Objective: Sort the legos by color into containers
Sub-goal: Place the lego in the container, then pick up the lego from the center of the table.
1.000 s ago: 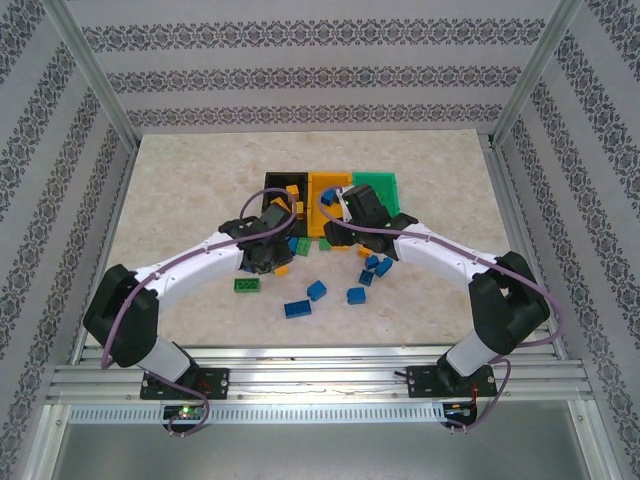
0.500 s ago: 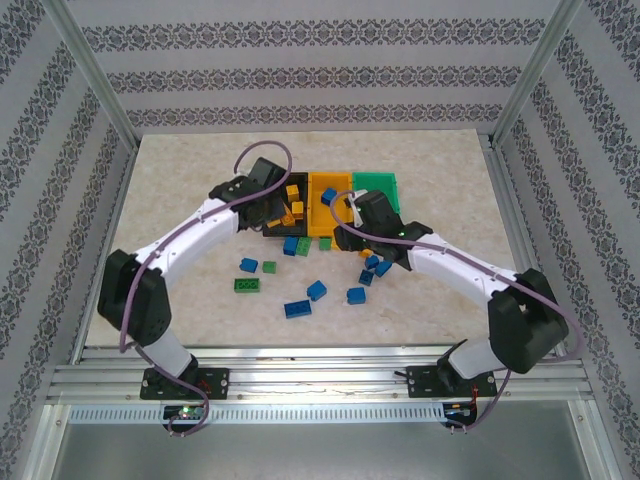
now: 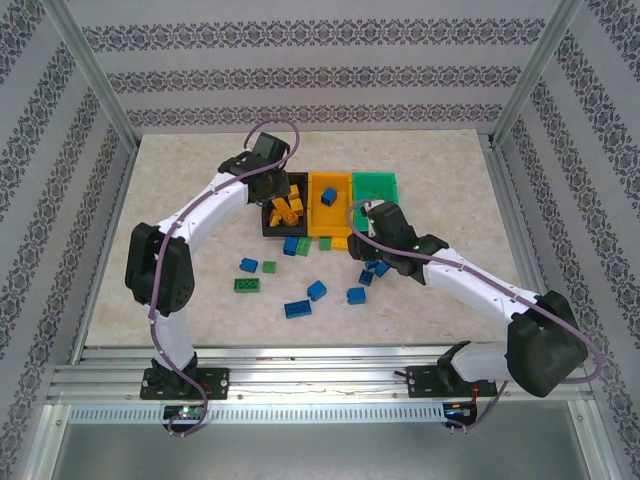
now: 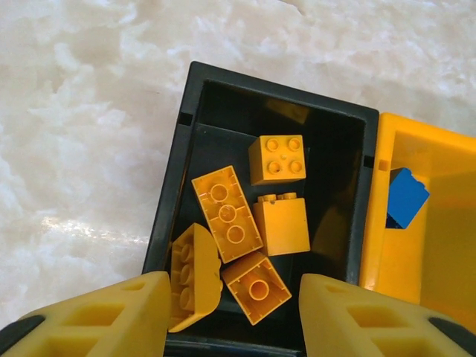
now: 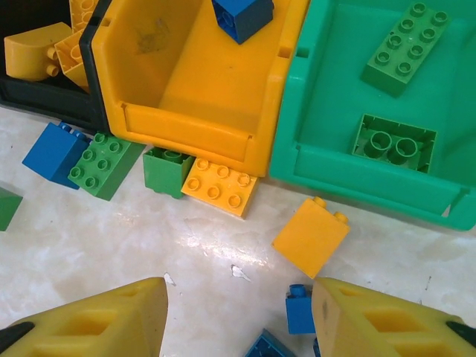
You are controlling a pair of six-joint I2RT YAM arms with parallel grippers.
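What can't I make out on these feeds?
- Left wrist view: the fingers of the left gripper hide the near end of the black bin and part of a curved yellow brick.
- Right wrist view: a blue brick is cut by a finger of the right gripper and the bottom edge; the green bin runs off the right edge.
- Top view: the right arm covers part of the blue brick cluster; count unclear.

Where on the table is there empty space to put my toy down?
Bare table lies left of the black bin, right of the green bin, and behind both. In front of the bins it's crowded with loose legos.
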